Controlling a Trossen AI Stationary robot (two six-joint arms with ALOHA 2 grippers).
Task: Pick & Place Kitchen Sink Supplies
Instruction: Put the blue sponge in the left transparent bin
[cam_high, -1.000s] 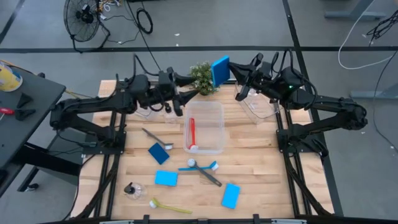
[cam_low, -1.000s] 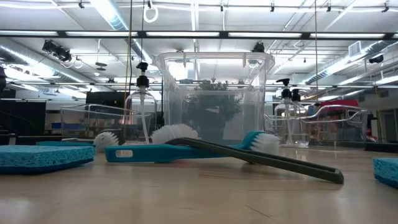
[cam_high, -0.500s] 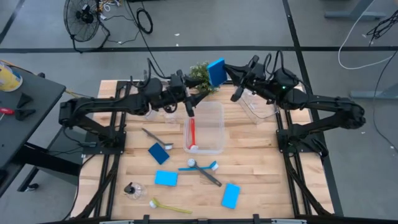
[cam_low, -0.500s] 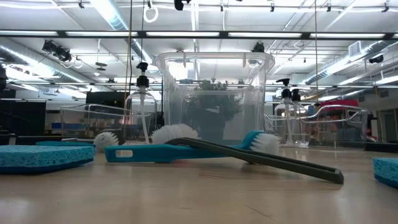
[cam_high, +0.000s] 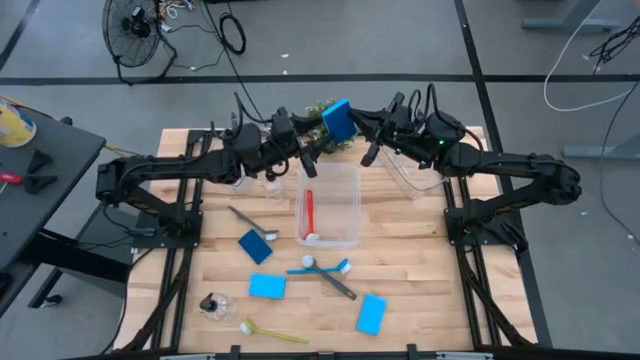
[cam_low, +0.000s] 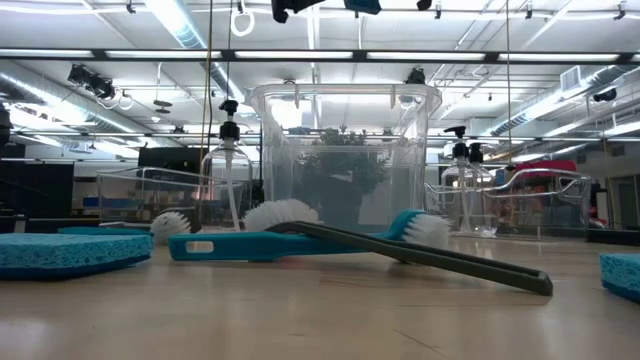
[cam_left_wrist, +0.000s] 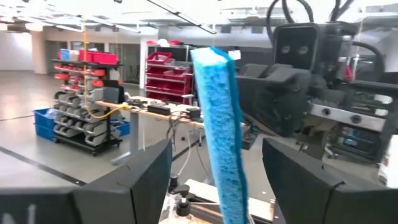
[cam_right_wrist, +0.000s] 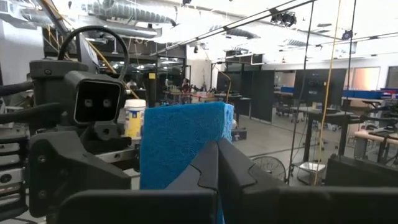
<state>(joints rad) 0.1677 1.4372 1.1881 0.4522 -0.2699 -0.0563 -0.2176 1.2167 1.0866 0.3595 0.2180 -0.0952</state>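
No readable writing anywhere. Right hand (cam_high: 352, 122) was pinching a blue sponge (cam_high: 337, 120) up over the wooden bench (cam_high: 420, 260), above the clear bin (cam_high: 330, 205); left hand (cam_high: 306, 160) sat spread around it. Beyond: grey floor, a fan (cam_high: 130, 25).

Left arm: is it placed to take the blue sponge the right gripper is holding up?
Probably yes. The left gripper is open, and the blue sponge stands edge-on between its fingers. The right gripper is shut on its far side, and nothing blocks the gap.
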